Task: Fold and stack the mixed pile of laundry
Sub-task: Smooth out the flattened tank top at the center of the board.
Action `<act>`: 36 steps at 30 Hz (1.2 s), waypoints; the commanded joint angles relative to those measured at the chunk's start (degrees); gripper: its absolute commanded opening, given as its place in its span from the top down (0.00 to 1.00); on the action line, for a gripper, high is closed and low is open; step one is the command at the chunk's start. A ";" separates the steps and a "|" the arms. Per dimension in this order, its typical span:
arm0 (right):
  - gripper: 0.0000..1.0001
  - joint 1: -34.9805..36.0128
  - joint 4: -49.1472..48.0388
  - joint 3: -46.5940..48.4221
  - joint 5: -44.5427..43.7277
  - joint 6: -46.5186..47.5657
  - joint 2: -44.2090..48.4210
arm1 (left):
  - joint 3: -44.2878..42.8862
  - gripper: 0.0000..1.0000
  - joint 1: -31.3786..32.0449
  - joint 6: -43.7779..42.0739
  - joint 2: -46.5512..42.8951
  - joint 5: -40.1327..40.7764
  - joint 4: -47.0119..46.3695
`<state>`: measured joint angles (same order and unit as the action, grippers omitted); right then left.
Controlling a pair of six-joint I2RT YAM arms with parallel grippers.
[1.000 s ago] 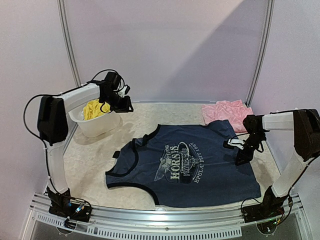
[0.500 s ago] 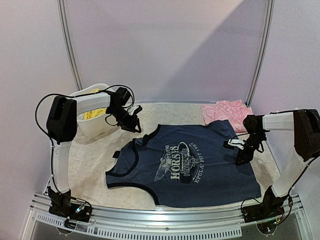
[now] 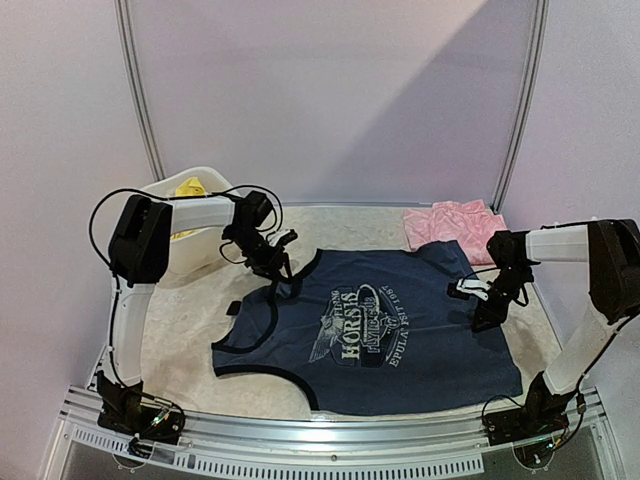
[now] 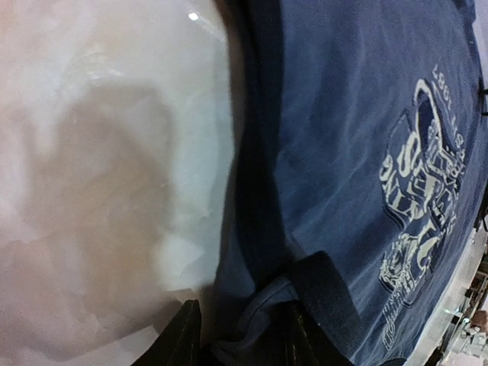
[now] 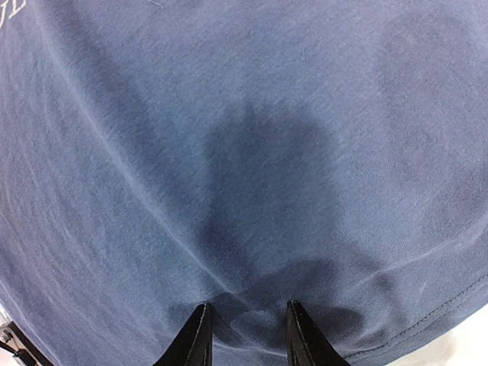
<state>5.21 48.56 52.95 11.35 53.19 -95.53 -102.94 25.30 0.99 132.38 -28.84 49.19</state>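
The navy sleeveless top (image 3: 380, 330) with its pale horse print lies spread flat in the middle of the table. My left gripper (image 3: 275, 268) is down at its far-left shoulder strap. In the left wrist view the dark strap (image 4: 324, 293) bunches between the parted fingers of that gripper (image 4: 244, 339). My right gripper (image 3: 487, 305) rests on the top's right side. In the right wrist view its tips (image 5: 245, 335) stand apart on the blue cloth (image 5: 229, 114), which puckers between them. A folded pink ruffled piece (image 3: 455, 222) lies at the back right. A yellow piece (image 3: 188, 190) sits in the tub.
A white plastic tub (image 3: 195, 255) stands at the back left, just behind my left arm. The pale mottled table cover (image 3: 180, 330) shows left of the top. A metal rail (image 3: 330, 440) runs along the near edge, and walls close in on both sides.
My left arm has swung from above the tub down and right to the top's shoulder strap, and its jaws have widened a little. The right arm has stayed put.
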 commanded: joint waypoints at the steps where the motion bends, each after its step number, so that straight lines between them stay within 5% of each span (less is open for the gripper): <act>1: 0.66 -0.37 3.39 -2.58 -0.84 -0.45 -0.71 | -1.23 0.64 1.52 -2.89 0.55 -4.84 1.73; 9: 0.67 -0.41 3.04 -3.10 -0.58 -0.45 -0.80 | -1.05 0.98 0.85 -2.73 -1.37 -3.92 3.70; 20: 0.67 -0.38 2.22 -3.58 -1.02 -0.52 -0.99 | 12.30 0.96 -3.55 6.58 -18.19 7.47 -12.12; 27: 0.67 -0.36 2.15 -3.13 -1.15 -0.89 -2.34 | 13.26 0.87 -4.65 12.22 -16.46 13.14 -13.12; 36: 0.67 -0.38 2.28 -3.47 -1.21 -1.01 -1.43 | 16.45 0.95 -6.25 21.44 -18.89 29.27 -14.40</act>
<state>5.17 47.81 52.12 11.38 52.84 -94.89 -88.62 20.43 16.36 115.31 -10.26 36.29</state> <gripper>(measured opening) 0.329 0.054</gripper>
